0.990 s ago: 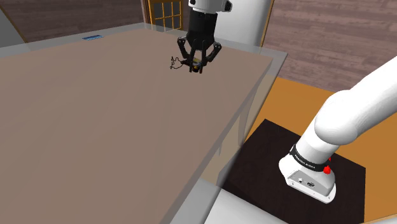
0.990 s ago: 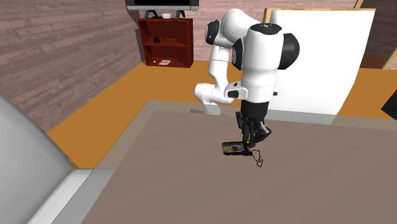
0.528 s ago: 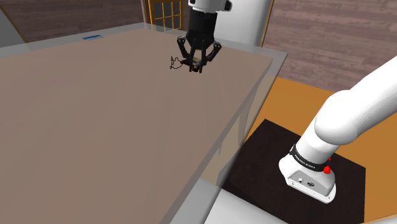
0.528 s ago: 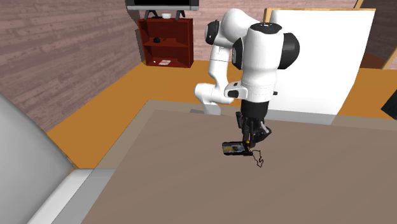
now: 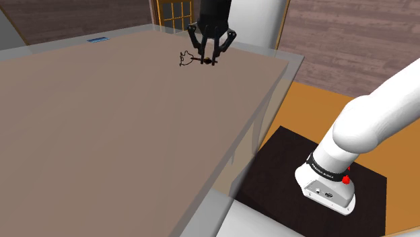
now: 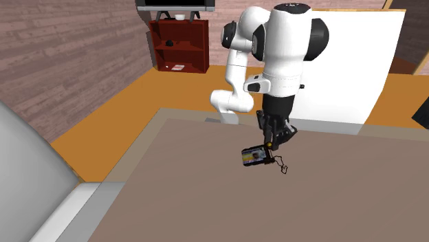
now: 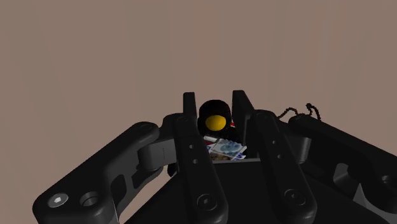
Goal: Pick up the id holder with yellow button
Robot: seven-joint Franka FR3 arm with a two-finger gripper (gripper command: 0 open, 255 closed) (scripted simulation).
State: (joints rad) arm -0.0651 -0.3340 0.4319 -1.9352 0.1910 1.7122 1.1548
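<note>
- The gripper (image 7: 215, 105) is clamped on the id holder (image 7: 219, 135), its fingers (image 7: 189, 124) pinching the black reel on either side of the yellow button (image 7: 216, 121).
- In the second exterior view the holder's card hangs at 8 o'clock of the gripper and the cord (image 6: 281, 166) loops at 5 o'clock. Both appear clear of the table (image 6: 192, 206).
- A straight, slow rise with a firm squeeze suits best, since a round reel could swivel or slip.
- In the shoulder view the table's edge is near at 3 o'clock, and bare tabletop spreads from 6 to 9 o'clock.
</note>
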